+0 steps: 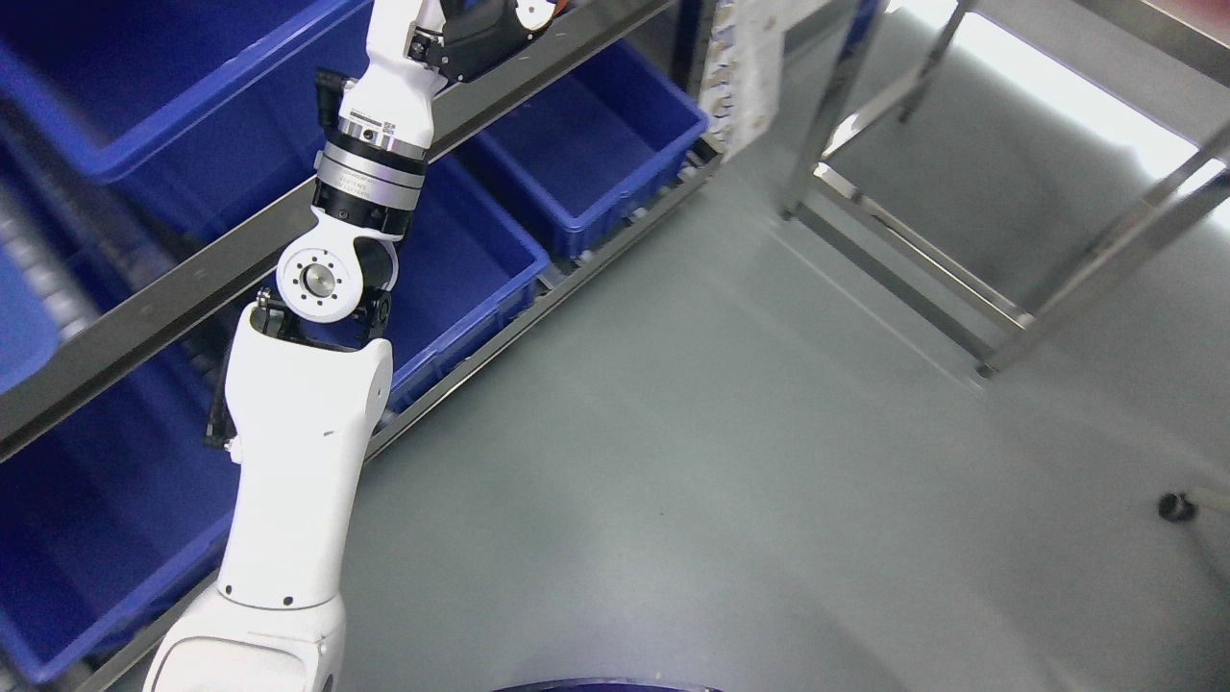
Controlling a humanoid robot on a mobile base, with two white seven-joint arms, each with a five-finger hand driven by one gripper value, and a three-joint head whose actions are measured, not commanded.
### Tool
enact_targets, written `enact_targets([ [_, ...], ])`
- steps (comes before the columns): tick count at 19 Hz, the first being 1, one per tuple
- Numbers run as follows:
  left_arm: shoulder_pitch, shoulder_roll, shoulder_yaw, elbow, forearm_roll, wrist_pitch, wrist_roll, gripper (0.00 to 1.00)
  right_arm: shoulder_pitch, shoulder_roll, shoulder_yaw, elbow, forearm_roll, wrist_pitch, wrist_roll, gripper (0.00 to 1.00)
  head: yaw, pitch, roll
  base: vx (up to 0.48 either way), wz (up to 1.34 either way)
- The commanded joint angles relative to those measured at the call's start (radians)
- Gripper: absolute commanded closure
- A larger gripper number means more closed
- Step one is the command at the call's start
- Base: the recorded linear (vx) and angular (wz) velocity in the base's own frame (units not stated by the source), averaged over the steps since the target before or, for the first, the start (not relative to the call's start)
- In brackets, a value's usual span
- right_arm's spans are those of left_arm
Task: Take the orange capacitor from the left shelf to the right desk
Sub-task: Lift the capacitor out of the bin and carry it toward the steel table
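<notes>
My left arm (298,461) rises from the lower left and reaches up across the shelf's metal rail (192,279). Its dark hand (480,38) sits at the picture's top edge, partly cut off, above the upper shelf level. A small sliver of orange (560,5) shows right beside the hand at the top edge. I cannot tell whether it is the capacitor or whether the hand holds it. The right arm is out of view.
Blue bins fill the left shelf: one upper left (144,86), two lower ones (461,269) (596,144), one bottom left (86,519). A metal frame with legs (922,279) stands on the grey floor at the right. A small dark caster (1174,506) lies far right.
</notes>
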Motion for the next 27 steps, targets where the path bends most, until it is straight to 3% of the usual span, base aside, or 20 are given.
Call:
enact_targets([
  [1,-0.008,0.017,-0.063,-0.019,0.034,0.004,0.001,0.98,0.014,-0.017,-0.011,-0.034,0.0,-0.001,0.0,0.0,0.0,0.0,0.0,0.137,-1.0],
  [11,-0.008,0.017,-0.081,-0.015,0.067,0.013,0.003,0.97,0.014,-0.017,-0.011,-0.034,0.0,-0.001,0.0,0.0,0.0,0.0,0.0,0.278,-0.81],
  [20,-0.012,0.017,-0.078,-0.004,0.067,0.039,0.007,0.97,0.014,-0.017,-0.011,-0.034,0.0,-0.001,0.0,0.0,0.0,0.0,0.0,0.418,-0.32],
  [27,-0.021,0.017,-0.107,0.065,0.064,0.149,0.01,0.96,0.014,-0.017,-0.011,-0.034,0.0,-0.001,0.0,0.0,0.0,0.0,0.0,0.472,-0.14],
])
